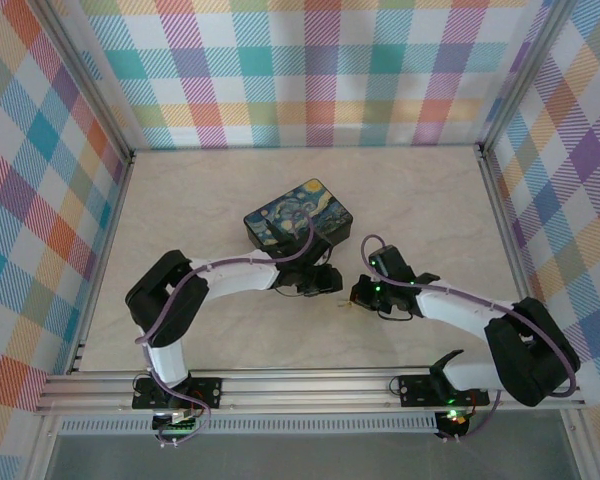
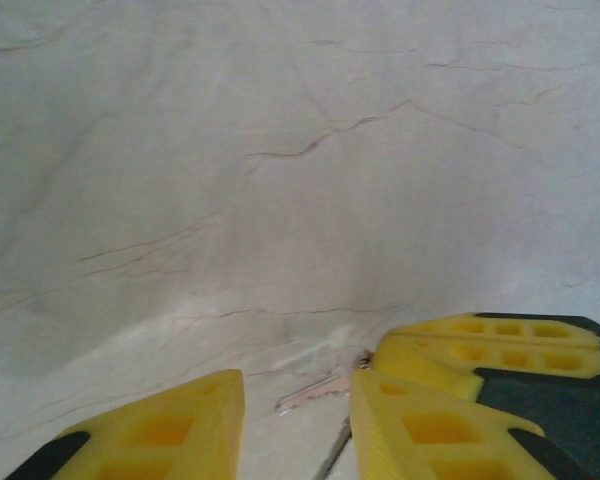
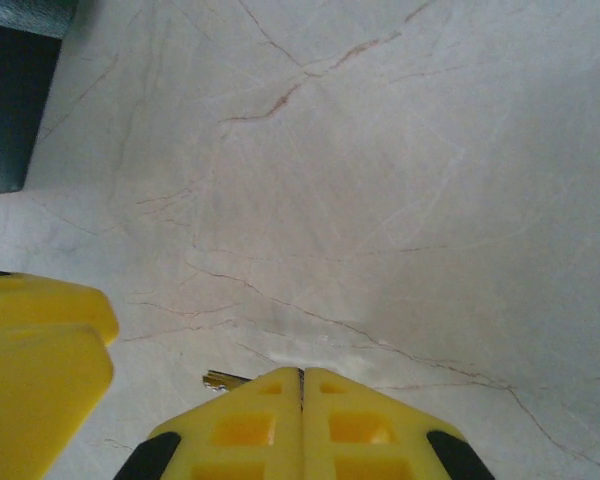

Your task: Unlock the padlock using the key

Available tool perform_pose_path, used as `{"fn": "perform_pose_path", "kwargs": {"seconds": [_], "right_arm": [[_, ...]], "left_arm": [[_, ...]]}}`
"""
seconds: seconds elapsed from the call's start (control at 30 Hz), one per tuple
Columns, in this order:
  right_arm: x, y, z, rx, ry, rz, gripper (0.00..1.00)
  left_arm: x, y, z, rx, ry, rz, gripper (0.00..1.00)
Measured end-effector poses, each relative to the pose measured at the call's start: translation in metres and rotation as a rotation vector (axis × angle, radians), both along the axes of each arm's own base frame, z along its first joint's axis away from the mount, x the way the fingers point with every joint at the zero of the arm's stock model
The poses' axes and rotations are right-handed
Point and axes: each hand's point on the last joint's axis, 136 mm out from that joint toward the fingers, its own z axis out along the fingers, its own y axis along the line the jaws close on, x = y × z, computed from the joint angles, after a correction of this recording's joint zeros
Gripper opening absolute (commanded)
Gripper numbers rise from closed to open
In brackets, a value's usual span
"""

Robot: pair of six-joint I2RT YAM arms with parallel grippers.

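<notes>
Pale veined counter (image 1: 180, 200) is seen under everything. Black box (image 1: 298, 222) with a swirly blue-yellow lid is set near centre, at 12 o'clock of both wrists.

Left gripper (image 2: 295, 400): yellow fingers (image 2: 160, 435) are held spread, low over the counter, with the key lying beyond the gap between them. Right gripper (image 3: 300, 375) is placed at 3 o'clock of the left one in the top view, tips nearly meeting it. Its fingers (image 3: 240, 430) are pressed together, seam closed.

The key (image 2: 315, 392) is found on the counter at 6 o'clock of the box: tiny, thin, flat, pale metal with a faint pinkish sheen, thinner than a fingertip. One end is seen at the right fingertips, poking out at 9 o'clock of them in the right wrist view (image 3: 220, 379). Whether it is pinched or only lies under the tips cannot be told.
</notes>
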Motion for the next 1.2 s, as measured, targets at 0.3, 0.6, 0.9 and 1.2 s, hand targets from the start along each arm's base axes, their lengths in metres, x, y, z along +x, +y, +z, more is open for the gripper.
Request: {"fn": "perform_pose_path", "kwargs": {"seconds": [0.3, 0.6, 0.9, 1.2], "right_arm": [[0.002, 0.001, 0.011, 0.022, -0.034, 0.001, 0.07], [0.003, 0.000, 0.011, 0.023, -0.034, -0.002, 0.16], [0.004, -0.013, -0.004, -0.060, 0.009, 0.001, 0.27], [0.005, -0.010, 0.000, -0.084, 0.013, 0.079, 0.51]], "left_arm": [[-0.001, -0.011, 0.007, -0.069, 0.018, -0.002, 0.30], [-0.009, -0.004, -0.009, -0.091, 0.085, 0.043, 0.38], [-0.005, 0.014, -0.010, -0.026, 0.066, 0.077, 0.38], [0.005, 0.029, 0.023, 0.003, -0.033, 0.073, 0.39]]}}
